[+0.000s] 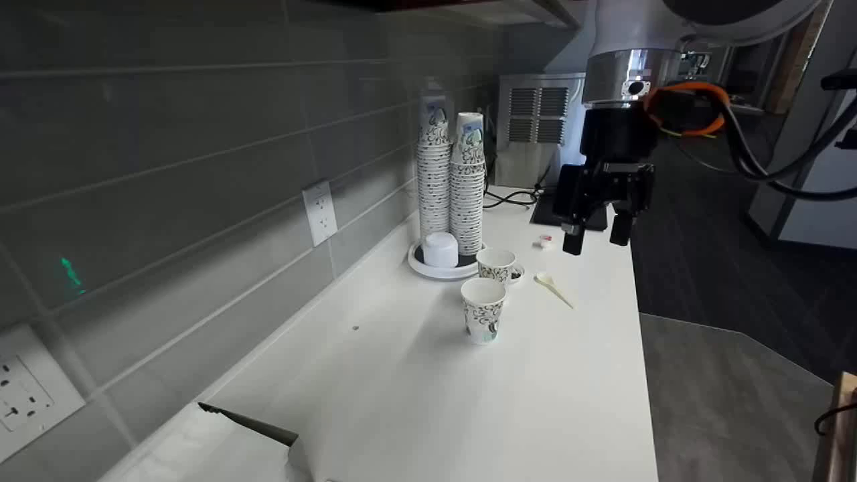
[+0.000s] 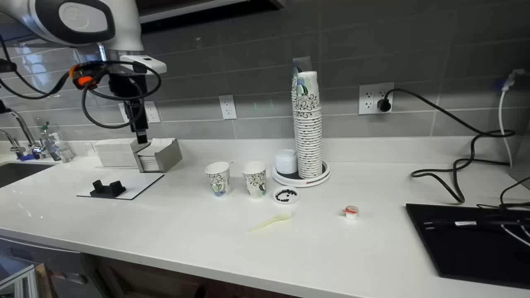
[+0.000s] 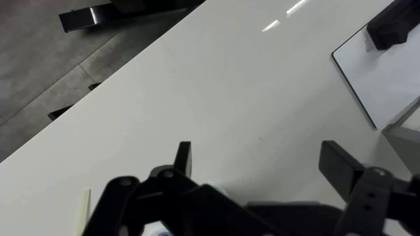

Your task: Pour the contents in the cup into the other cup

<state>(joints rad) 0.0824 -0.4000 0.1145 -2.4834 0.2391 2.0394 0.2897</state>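
Hovering above the surface (image 2: 314, 244), jaws spread with nothing held, it's the gripper (image 1: 597, 236), well out from the cup stack (image 2: 309, 136)! On the gripper's side of that stack stand an outer cup (image 2: 218, 179) and an inner cup (image 2: 254, 179), both upright; the outer looks nearer, so the reach likely runs down, stackward.

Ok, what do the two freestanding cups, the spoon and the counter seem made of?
One cup and the other cup: likely paper, fairly matte, judging by printed swirls and thin-looking rims.
Spoon: probably plastic, smooth-looking; evenly pale yellow, no grain visible.
Counter: looks polished, with bright reflected streaks; stone or laminate, I can't tell.
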